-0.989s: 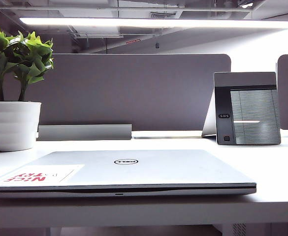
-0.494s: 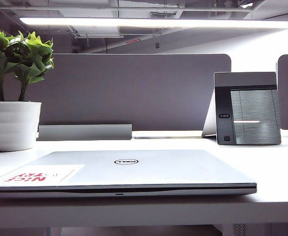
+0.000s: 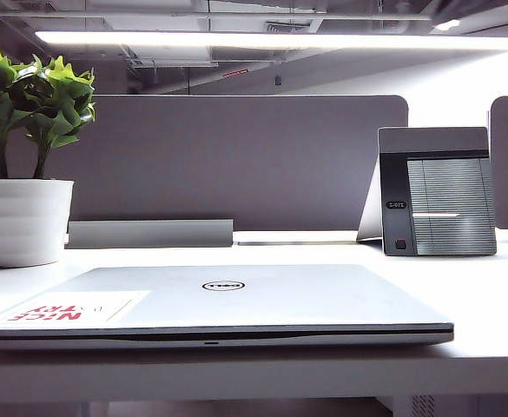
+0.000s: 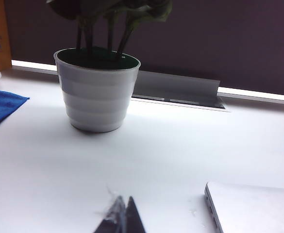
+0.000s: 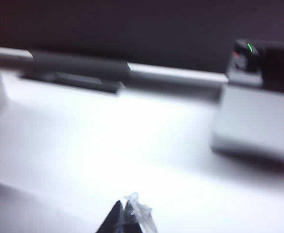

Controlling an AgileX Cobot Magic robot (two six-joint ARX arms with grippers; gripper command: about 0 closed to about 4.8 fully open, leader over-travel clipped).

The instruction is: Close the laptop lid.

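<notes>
**Spotter:** Where's the lid?

**Operator:** From the exterior camera I see the laptop lid [image 3: 236, 295] lying flat on its base, logo up, only a thin dark seam along the front edge. It sits on the white table [image 3: 488, 287], in front of the potted plant [image 3: 23, 217] and the small upright device [image 3: 436, 191]. I judge the task done.

**Spotter:** Grippers?

**Operator:** Neither shows in the exterior camera. The left gripper [image 4: 123, 216] hangs well above the table, back from the laptop, its fingers pressed together, holding nothing. The right gripper [image 5: 127, 216] is over bare table too, tips meeting as far as I can tell, though that picture is blurred; something pale and crinkled clings at the tip.

**Spotter:** What worries you?

**Operator:** The left tip is well clear of the laptop's edge. Only if I sank and swept sideways on the way out could I nudge the laptop or catch under the lid. I'd lift straight up first. The plant pot stands well ahead, so it's a lesser risk.
</notes>
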